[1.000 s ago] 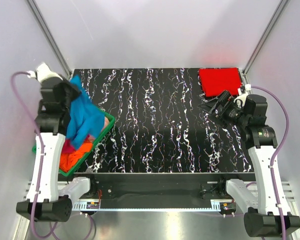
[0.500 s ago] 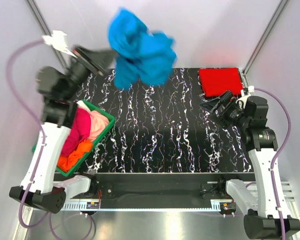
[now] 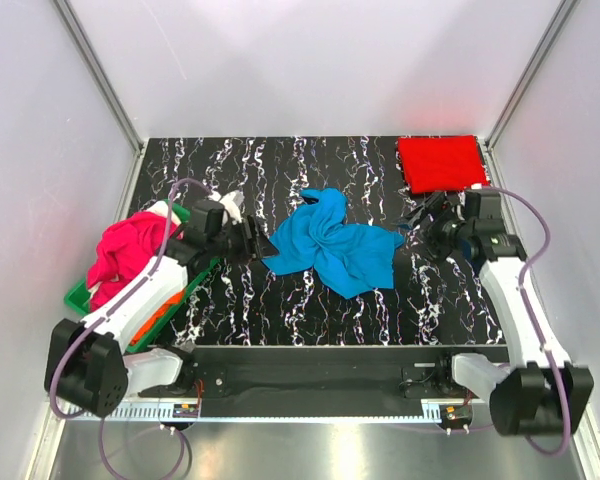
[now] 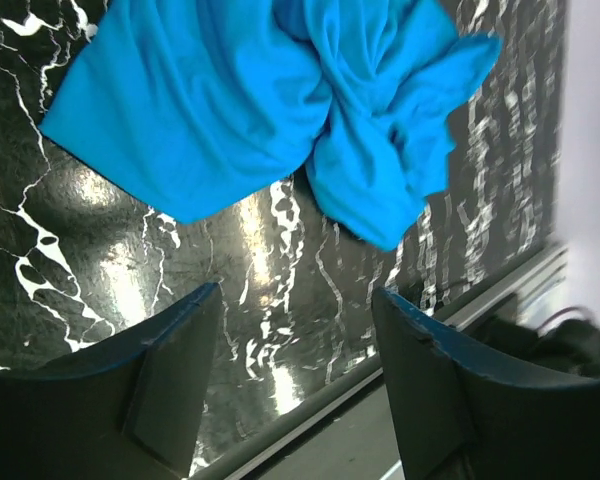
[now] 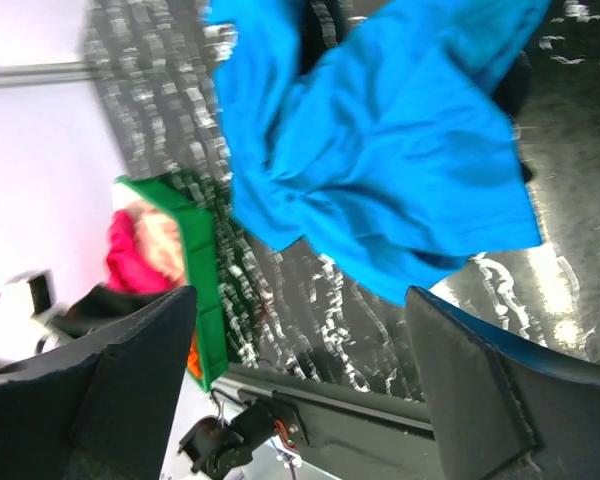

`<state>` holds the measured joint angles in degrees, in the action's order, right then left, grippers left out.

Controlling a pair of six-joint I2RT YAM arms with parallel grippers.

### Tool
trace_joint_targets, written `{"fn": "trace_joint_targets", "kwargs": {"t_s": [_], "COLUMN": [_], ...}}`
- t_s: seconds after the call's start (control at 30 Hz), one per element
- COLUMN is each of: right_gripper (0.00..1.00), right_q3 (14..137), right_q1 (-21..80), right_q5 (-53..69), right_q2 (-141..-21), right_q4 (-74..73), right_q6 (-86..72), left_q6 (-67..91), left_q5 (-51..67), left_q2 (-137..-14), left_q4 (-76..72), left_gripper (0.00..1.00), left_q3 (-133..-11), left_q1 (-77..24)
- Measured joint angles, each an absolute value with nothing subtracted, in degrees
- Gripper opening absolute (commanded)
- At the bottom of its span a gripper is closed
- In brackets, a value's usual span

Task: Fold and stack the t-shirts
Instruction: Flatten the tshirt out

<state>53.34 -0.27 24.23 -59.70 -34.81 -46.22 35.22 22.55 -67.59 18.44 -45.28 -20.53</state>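
Blue t-shirt [image 3: 332,245] lies crumpled mid-table between my left gripper [image 3: 258,243] and right gripper [image 3: 410,238], both spread apart, empty. Soft, light cloth; I judge a hem edge the best hold.

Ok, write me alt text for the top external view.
A crumpled blue t-shirt lies mid-table between the left gripper and right gripper. A folded red t-shirt sits in the far right corner; a green basket on the left holds a magenta t-shirt.
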Motion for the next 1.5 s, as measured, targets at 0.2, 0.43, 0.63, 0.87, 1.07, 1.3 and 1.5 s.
{"fn": "trace_joint_targets", "kwargs": {"t_s": [0.2, 0.43, 0.63, 0.87, 1.07, 1.3, 1.5], "right_gripper": [0.77, 0.63, 0.60, 0.57, 0.54, 0.53, 0.51], "right_q3": [51.6, 50.2, 41.5, 36.3, 36.2, 35.7, 34.6], "right_q1": [3.3, 4.1, 4.4, 5.2, 5.7, 6.7, 7.8], "right_q5": [19.9, 14.7, 13.5, 10.9, 10.0, 10.0, 10.1], "right_q2": [-70.2, -76.2, -76.1, -75.5, -76.3, -77.8, -78.5], "right_q4": [-32.2, -29.3, -26.4, -26.3, -24.1, -22.9, -21.9], "right_q6": [-46.2, -46.0, -49.9, -55.2, -58.0, -59.7, -60.6], "left_q6": [32.1, 33.1, 34.4, 34.7, 35.1, 35.6, 35.6], "left_q5": [18.5, 14.5, 9.9, 8.1, 9.0, 9.0, 8.9], "left_q2": [-75.0, -85.1, -86.9, -91.9, -95.3, -97.1, -97.5], "left_q4": [19.3, 20.1, 19.8, 19.1, 15.9, 13.8, 13.6], "left_gripper": [0.71, 0.70, 0.68, 0.68, 0.67, 0.64, 0.48], "left_q3": [-47.4, -49.8, -50.4, -51.0, -52.6, -53.9, -54.0], "left_q1": [-26.1, -27.6, -27.4, -27.8, -28.3, -28.4, -28.4]}}
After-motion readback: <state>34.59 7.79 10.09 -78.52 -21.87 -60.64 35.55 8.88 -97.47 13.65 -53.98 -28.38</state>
